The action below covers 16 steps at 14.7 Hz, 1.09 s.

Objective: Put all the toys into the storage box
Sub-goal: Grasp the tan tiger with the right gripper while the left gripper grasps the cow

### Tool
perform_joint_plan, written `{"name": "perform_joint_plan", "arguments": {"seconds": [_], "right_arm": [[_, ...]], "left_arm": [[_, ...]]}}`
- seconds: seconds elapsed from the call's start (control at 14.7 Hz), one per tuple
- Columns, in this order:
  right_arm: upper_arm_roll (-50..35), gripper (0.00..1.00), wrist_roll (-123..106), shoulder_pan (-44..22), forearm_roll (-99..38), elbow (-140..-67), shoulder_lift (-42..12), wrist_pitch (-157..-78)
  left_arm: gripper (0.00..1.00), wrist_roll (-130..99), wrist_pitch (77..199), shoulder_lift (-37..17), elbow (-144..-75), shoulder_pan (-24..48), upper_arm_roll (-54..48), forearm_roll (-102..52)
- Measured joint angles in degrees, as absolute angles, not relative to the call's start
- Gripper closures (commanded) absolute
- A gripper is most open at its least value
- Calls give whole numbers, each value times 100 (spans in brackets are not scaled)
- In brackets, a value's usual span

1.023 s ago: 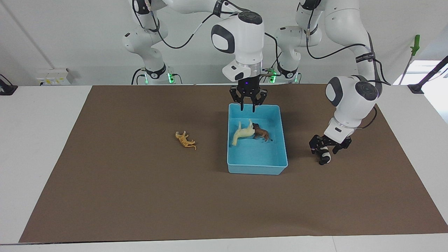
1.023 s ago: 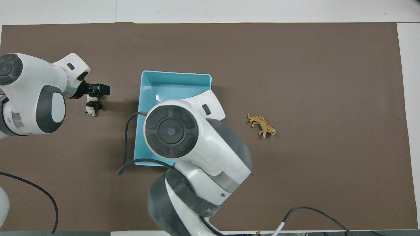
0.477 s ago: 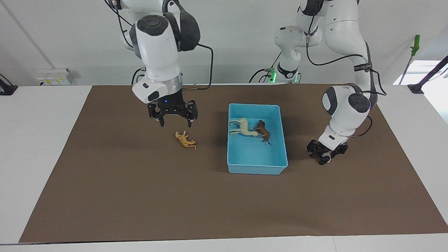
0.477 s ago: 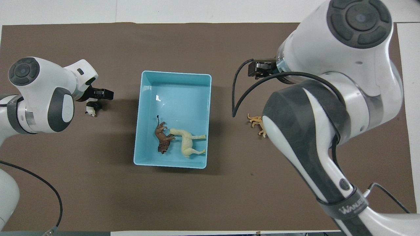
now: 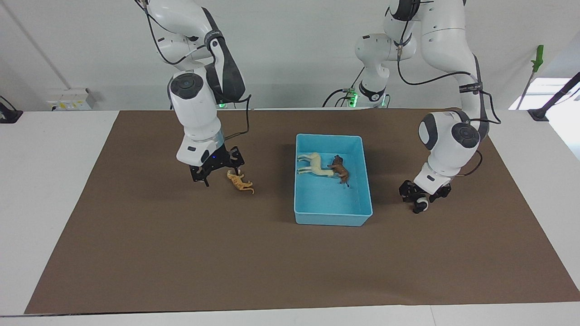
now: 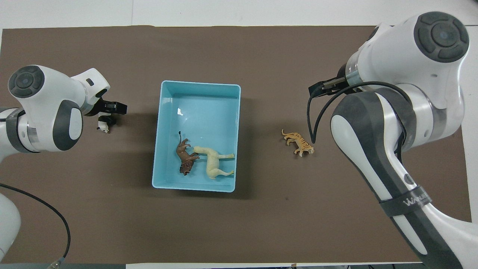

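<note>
While both grippers' fingers hang spread, unladen, the light, stiff tiger wants pinching across its body.

Storage box sits near the middle of the mat, which covers most of the counter

In the box: horse and lion, both lying in the half nearer the robots, touching; lion toward the left arm's end, horse toward the right arm's end

Tiger on the mat, well apart from the box, toward the right arm's end. Right gripper raised, near the tiger

Panda on the mat near the box, toward the left arm's end. Left gripper low over it, jaws astride the panda
</note>
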<state>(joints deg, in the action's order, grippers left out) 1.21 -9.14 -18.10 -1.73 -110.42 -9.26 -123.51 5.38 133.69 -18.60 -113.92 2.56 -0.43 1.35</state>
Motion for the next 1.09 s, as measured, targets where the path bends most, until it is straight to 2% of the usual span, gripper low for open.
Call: {"name": "perform_joint_plan", "arguments": {"seconds": [0.07, 0.2, 0.48, 0.55, 0.89, 1.09], "right_arm": [[121, 0, -1111, -1856, -173, -11203, -915, -12474], [120, 0, -1303, -1965, -173, -11512, -882, -12738], [122, 0, -1508, -2010, -173, -11810, -815, -12867], [122, 0, -1519, -2010, -173, -11852, -815, -12891], [120, 0, -1524, -2016, -172, -12319, -875, -13596], [120, 0, -1518, -2166, -173, -12538, -1029, -13971]], "left_arm": [[2, 536, 13409, -1859, -11450, 256, -43, 135], [26, 529, 13430, -1856, -11487, 256, -43, 135], [96, 522, 13436, -1838, -11497, 256, -47, 135], [100, 522, 13436, -1828, -11499, 255, -45, 135], [100, 478, 13378, -1817, -11368, 250, -27, 132], [100, 34, 12513, -1756, -10717, 275, -98, 123]]}}
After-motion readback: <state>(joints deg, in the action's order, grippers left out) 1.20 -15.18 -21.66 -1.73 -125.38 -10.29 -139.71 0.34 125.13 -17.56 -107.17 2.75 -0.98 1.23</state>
